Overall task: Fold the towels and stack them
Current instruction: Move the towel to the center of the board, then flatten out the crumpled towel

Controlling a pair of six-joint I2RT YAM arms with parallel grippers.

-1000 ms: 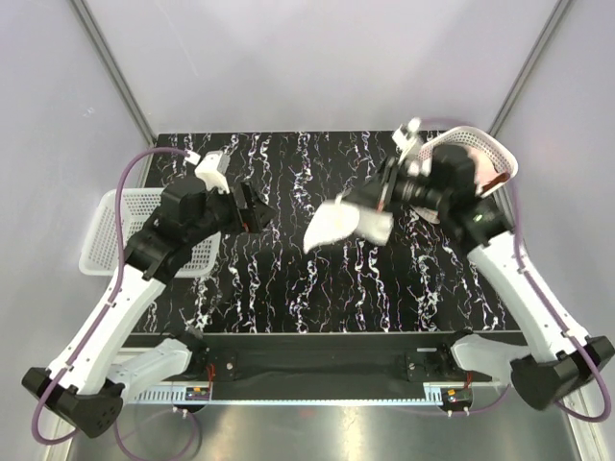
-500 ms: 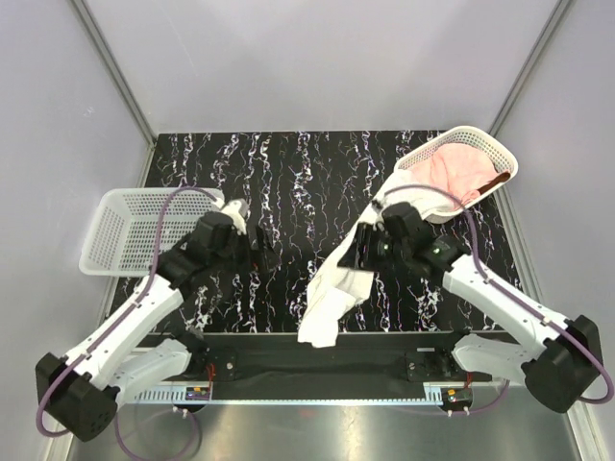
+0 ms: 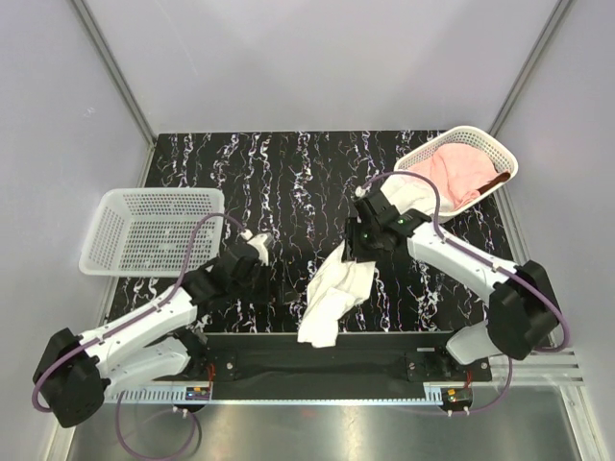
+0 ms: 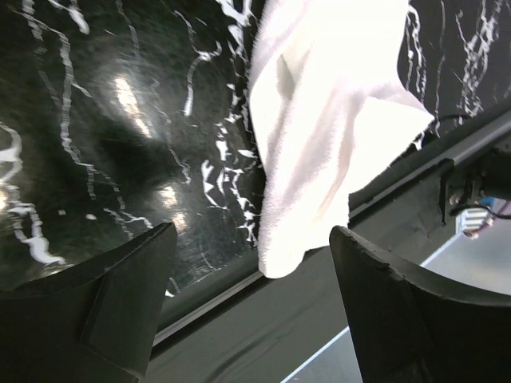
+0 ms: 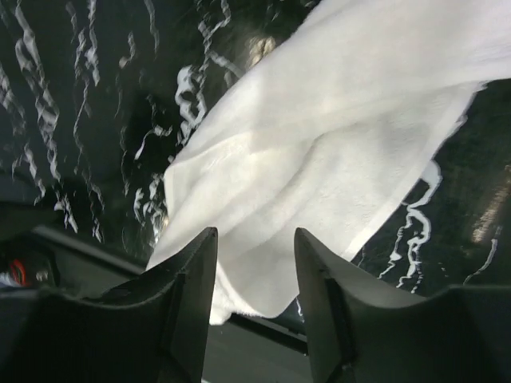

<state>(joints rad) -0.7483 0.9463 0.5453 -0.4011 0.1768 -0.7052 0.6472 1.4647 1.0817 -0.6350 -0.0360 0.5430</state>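
A white towel [image 3: 332,293] lies crumpled on the black marbled table [image 3: 288,173], its lower end hanging over the front edge. In the right wrist view the white towel [image 5: 335,152] spreads below and beyond my right gripper [image 5: 254,233], which is open with nothing between its fingers. Seen from above, that right gripper [image 3: 354,252] hovers over the towel's middle. My left gripper [image 3: 272,286] sits low to the towel's left, open and pointing at it. The left gripper [image 4: 251,295] stands wide, with the white towel [image 4: 319,120] ahead and untouched. A pink towel [image 3: 452,173] fills the right basket.
The white mesh basket [image 3: 490,144] holding the pink towel stands at the back right corner. Another white basket [image 3: 115,206] sits at the left edge with nothing in it. A dark rail [image 3: 327,360] runs along the table's front edge.
My right gripper carried the white towel down from near the right basket, opened and let it drop onto the table. The left arm drew back toward the near edge, beside the towel.
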